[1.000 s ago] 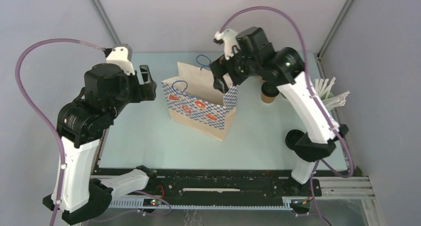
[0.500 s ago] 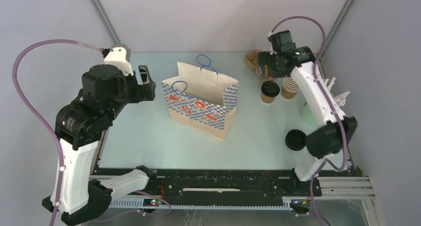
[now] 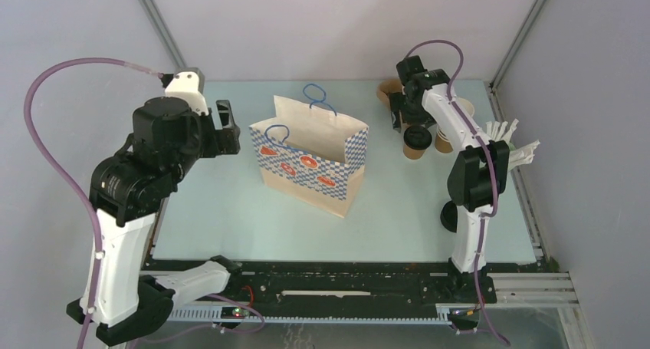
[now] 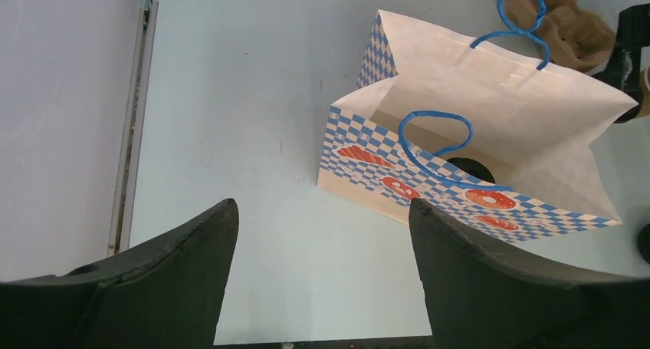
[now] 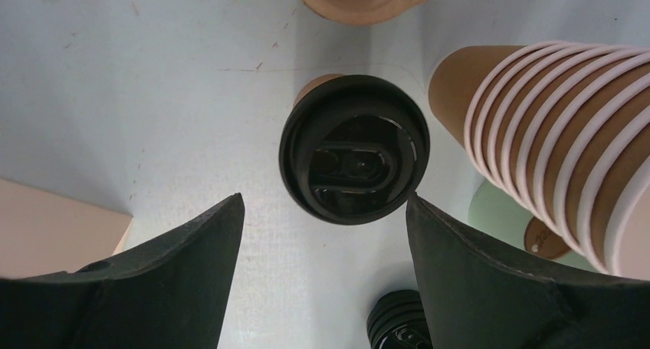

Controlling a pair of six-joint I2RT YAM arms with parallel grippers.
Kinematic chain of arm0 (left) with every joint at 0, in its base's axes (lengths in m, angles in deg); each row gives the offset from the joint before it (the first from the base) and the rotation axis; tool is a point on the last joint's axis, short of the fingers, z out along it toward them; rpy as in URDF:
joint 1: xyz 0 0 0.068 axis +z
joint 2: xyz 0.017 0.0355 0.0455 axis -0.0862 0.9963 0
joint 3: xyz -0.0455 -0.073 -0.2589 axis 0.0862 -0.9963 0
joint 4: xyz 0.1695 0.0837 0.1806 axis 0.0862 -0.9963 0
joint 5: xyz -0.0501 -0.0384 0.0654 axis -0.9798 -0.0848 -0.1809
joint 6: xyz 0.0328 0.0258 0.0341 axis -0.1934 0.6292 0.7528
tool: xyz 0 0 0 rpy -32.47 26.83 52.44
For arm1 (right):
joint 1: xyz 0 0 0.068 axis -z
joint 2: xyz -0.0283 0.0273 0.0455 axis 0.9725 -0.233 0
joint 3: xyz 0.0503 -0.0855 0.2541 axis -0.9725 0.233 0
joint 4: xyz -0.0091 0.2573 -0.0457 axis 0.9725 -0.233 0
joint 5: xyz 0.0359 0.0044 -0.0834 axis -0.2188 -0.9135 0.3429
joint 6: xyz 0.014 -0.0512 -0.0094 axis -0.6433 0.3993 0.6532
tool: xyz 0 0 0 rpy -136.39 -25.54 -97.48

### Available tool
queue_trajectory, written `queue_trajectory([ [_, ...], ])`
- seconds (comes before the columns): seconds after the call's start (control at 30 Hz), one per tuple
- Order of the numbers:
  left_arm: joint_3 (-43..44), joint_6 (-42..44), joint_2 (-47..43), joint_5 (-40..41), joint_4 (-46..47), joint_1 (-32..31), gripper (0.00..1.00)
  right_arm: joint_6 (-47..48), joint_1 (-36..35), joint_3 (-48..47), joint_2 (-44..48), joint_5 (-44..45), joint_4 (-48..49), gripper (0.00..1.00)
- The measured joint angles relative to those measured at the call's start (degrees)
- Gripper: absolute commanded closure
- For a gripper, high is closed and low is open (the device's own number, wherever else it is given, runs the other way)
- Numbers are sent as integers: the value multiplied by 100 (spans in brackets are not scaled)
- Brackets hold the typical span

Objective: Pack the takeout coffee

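A brown takeout coffee cup with a black lid (image 5: 354, 159) stands on the table at the back right (image 3: 416, 142). My right gripper (image 5: 326, 265) hovers just above and beside it, open, nothing between its fingers; in the top view the right gripper (image 3: 405, 117) sits slightly behind the cup. The checkered paper bag (image 3: 314, 153) stands open mid-table. Inside the bag (image 4: 536, 111) a round black lid (image 4: 469, 169) shows at the bottom. My left gripper (image 4: 322, 272) is open and empty, left of the bag (image 3: 222, 126).
A tall stack of lidless brown cups (image 5: 552, 142) stands right of the lidded cup (image 3: 444, 138). Loose black lids (image 5: 398, 326) lie nearer, by the right arm (image 3: 454, 215). A brown cup carrier (image 3: 389, 92) sits behind. White sticks (image 3: 510, 146) lie at the right edge.
My right arm has swung from over the bag's mouth to the back right, ending over the lidded cup, jaws slightly narrower. The left arm has barely moved.
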Motion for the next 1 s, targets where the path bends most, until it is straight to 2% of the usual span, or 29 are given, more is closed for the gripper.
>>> queue_trajectory([
  [1.0, 11, 35, 278, 90, -46, 26, 14, 280, 553, 151, -345, -450, 175, 16],
])
